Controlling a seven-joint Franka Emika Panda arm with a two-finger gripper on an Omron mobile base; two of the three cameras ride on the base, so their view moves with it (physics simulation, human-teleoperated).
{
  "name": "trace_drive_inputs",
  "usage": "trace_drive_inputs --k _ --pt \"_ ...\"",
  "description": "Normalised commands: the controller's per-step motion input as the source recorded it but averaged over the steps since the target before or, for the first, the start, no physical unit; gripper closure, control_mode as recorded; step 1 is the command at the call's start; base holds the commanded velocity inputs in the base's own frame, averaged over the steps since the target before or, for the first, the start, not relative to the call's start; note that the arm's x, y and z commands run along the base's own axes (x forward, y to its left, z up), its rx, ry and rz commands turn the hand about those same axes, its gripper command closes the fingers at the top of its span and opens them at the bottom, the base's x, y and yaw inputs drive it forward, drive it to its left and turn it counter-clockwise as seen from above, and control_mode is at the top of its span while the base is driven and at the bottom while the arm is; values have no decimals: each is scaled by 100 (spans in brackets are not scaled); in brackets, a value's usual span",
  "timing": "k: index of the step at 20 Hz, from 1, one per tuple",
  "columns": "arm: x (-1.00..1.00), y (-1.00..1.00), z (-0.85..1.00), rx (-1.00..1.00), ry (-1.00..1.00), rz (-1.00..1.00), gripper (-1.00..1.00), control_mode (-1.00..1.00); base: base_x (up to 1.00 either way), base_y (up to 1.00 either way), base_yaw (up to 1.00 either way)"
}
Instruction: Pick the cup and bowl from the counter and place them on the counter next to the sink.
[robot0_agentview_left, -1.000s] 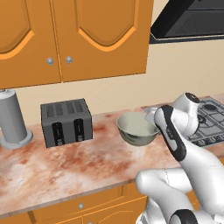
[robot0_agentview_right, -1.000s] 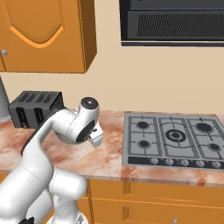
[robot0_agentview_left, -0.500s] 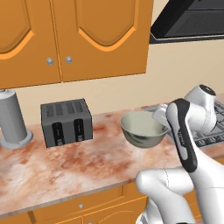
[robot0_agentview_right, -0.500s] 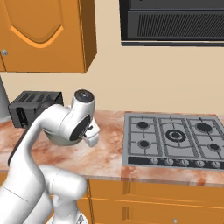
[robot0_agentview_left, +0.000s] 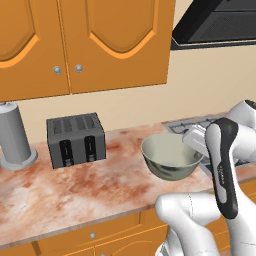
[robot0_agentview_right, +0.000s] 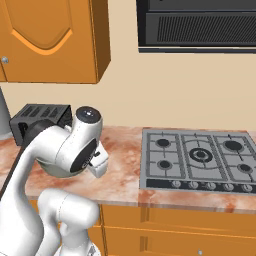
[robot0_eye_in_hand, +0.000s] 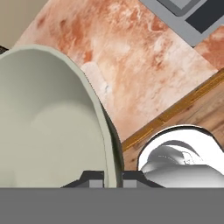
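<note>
While the stovetop (robot0_agentview_right: 197, 159) fills the right view, the pincer (robot0_eye_in_hand: 113, 177) pinches the bowl's (robot0_agentview_left: 169, 156) rim.

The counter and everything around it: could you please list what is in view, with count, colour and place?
bowl: one, pale grey-green, lifted above the counter's front edge, its rim pinched in the claw.
counter: one, reddish-pink and white marble look, over orange cabinets.
toaster: one, dark grey, four slots, at the back of the counter, left of the bowl.
canister: one, grey, upright, at the far left.
stovetop: one, grey, gas burners, at the right of the counter.
range hood: one, black, above the stovetop.
wall cabinets: orange, above the counter.
claw: one, dark fingertips, shut on the bowl rim.
</note>
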Motion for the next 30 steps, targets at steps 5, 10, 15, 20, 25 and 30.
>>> trace_drive_inputs --k 5,10,15,20,25,30 --pt "0 0 0 0 0 0 100 -100 0 0 0" --pt "0 0 0 0 0 0 100 -100 0 0 0" --pt "0 0 0 0 0 0 100 100 -13 0 0" --pt "0 0 0 0 0 0 100 100 -96 0 0" --pt "0 0 0 0 0 0 100 100 -81 -4 -2" --pt "0 0 0 0 0 0 100 100 -30 15 25"
